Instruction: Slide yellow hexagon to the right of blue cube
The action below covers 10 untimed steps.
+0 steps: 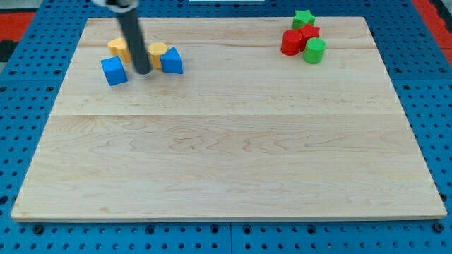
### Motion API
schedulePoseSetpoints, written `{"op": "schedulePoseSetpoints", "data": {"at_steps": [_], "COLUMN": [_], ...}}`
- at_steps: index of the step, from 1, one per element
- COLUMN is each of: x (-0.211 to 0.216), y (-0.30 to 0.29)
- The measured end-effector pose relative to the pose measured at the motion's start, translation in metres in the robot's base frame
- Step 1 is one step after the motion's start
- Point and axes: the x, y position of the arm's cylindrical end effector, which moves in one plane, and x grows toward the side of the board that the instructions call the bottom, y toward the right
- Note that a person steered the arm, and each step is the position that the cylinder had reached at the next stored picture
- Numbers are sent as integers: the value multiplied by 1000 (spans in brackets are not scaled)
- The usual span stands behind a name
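The blue cube (pixel 114 71) sits near the board's top left. A yellow block (pixel 119 48) lies just above it, partly behind my rod. A second yellow block, hexagon-like (pixel 157 52), lies to the right of the rod, touching a blue wedge-shaped block (pixel 171 61) on its right. My tip (pixel 143 70) rests on the board between the blue cube and the blue wedge, just below and left of the hexagon-like yellow block. The rod hides part of both yellow blocks.
At the top right stands a cluster: a green star (pixel 303 18), a red block (pixel 309 32), a red cylinder (pixel 291 43) and a green cylinder (pixel 314 51). The wooden board (pixel 233 141) lies on a blue perforated table.
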Motion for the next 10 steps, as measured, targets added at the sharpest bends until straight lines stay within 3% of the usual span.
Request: {"op": "schedulePoseSetpoints", "data": {"at_steps": [2,3,4,5,6,7,8,10], "x": [-60,-65,-93,-129,-112,-77,-69,-128], "y": [-9,-40,-38,0,62,56,36,51]}}
